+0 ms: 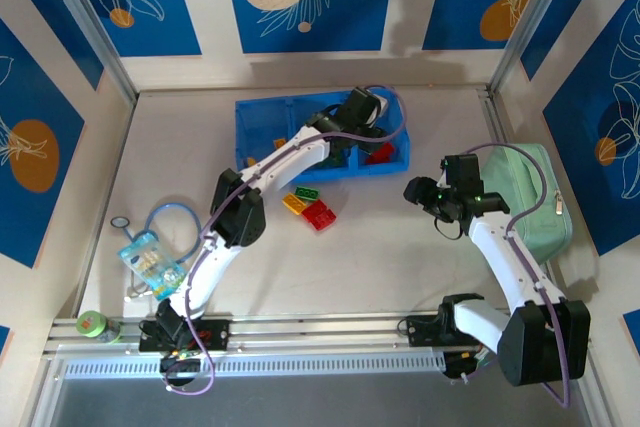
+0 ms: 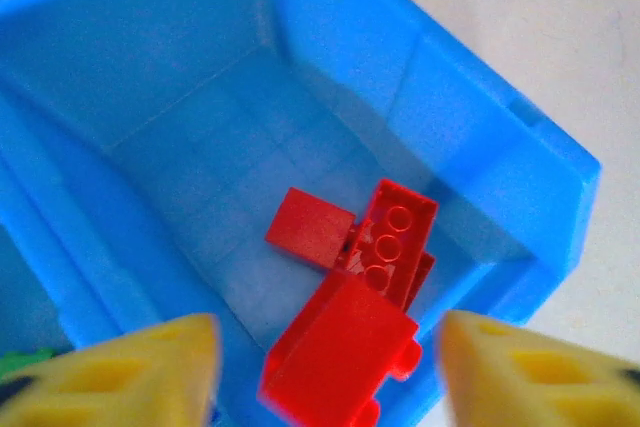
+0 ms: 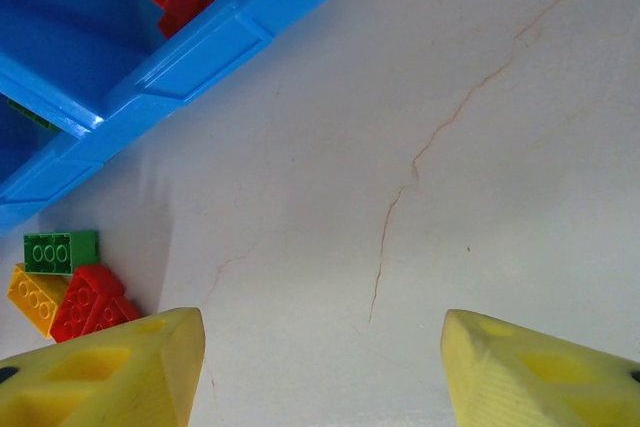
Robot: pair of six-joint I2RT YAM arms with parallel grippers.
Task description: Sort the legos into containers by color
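Over the right-hand compartment of the blue tray [image 1: 262,122]: my left arm, reaching long across the table [image 1: 350,267], elbow lifted, wrist bent down toward the compartment.

Left gripper [image 2: 325,337]: yellow fingers [image 2: 130,372] spread wide, nothing between them, touching nothing that I can see. It hangs just above the red bricks.

Red bricks [image 2: 390,232]: three or so, heaped toward one corner of that compartment. One lies hollow side up, tilted across the others. A green piece [image 2: 25,359], blurred, shows in the neighbouring compartment.

Right arm: folded on my right side, forearm rising beside the mint-green pouch [image 1: 535,197], wrist turned toward the tray.

Right gripper [image 3: 325,347]: fingers spread wide, empty, hanging over bare table, apart from the tray's corner.

Loose legos, on the table just in front of the tray, between my two arms: green brick [image 3: 60,250], yellow brick [image 3: 35,297], red brick [image 3: 90,302], touching one another in a cluster.

Left side of the table: a small printed packet [image 1: 150,257], its print too small to read; a blue looped cord [image 1: 175,212]; a green-lidded jar [image 1: 92,325] by the rail.
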